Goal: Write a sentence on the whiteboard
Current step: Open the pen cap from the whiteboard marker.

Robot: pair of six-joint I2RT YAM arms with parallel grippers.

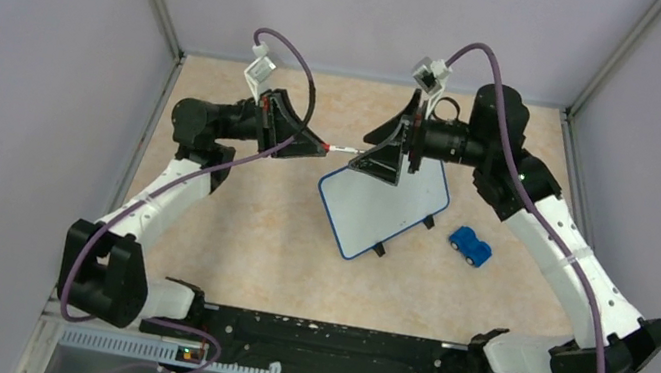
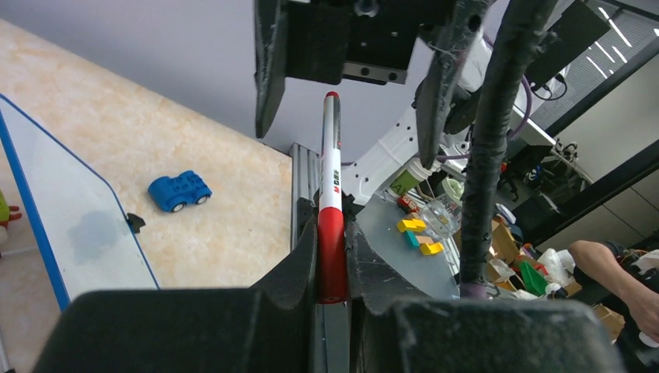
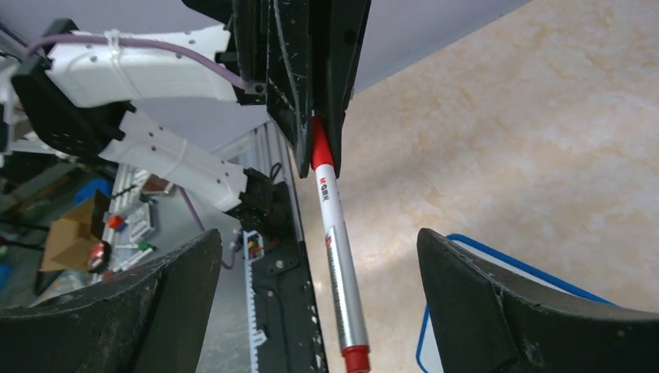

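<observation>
1. The left hand clamps the marker by its red cap; that grip must be firm.
2. The right hand stands wide around the barrel and should close squarely mid-barrel before pulling.
3. The whiteboard lies on the worktop beneath them, with no writing visible.
</observation>
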